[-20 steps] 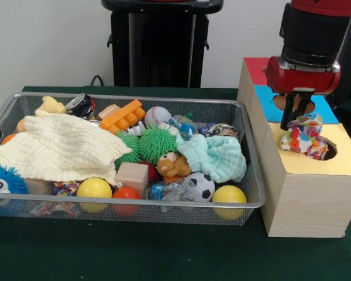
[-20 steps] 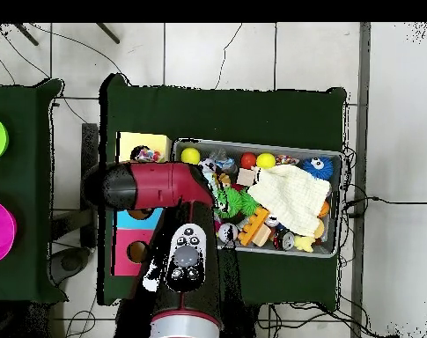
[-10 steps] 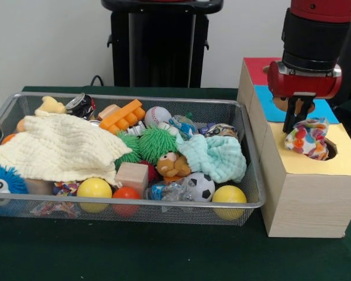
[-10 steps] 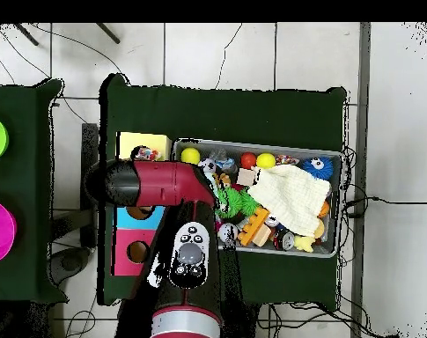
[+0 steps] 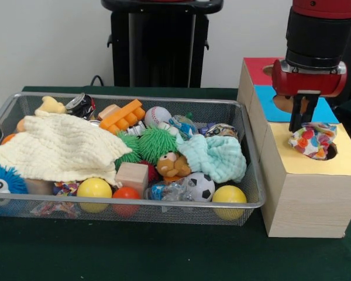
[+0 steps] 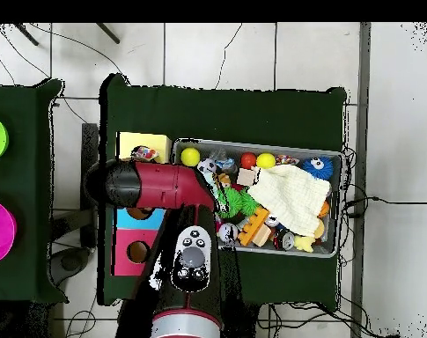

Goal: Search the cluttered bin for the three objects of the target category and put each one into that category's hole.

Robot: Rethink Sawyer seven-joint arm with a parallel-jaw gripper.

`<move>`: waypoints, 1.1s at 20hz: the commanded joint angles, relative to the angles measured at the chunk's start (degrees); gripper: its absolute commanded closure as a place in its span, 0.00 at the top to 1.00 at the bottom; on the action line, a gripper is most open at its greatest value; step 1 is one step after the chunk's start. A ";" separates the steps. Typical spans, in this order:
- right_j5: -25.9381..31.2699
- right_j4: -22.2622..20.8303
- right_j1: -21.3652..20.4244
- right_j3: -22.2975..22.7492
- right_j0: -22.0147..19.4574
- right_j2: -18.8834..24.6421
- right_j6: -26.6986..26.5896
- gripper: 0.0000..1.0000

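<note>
Now the pincer (image 5: 300, 120) hangs over the yellow top of the wooden box (image 5: 307, 196), just above the multicoloured cloth toy (image 5: 313, 140) that sits in the mouth of the yellow hole. Both dark fingers show, but I cannot tell whether it grips the toy. Beside the box, the wire bin (image 5: 253, 175) holds balls, cloths and plush toys on the green bench (image 5: 164, 252).

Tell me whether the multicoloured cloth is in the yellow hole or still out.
Partly in: the multicoloured patterned cloth sits bunched on the hole's rim in the yellow-topped wooden box, most of it still above the surface.
</note>
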 commanded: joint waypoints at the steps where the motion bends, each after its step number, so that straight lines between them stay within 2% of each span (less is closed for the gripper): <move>1: -5.84 3.19 1.35 5.69 -0.52 4.84 13.74 0.00; 13: -8.29 5.97 2.24 6.90 -0.88 6.58 13.33 0.00; 14: -8.21 6.22 2.20 7.18 -0.24 5.94 13.76 1.00; 16: -10.31 5.57 2.23 7.60 0.07 5.85 13.77 1.00; 22: -7.87 5.48 1.42 7.10 0.57 4.76 12.76 1.00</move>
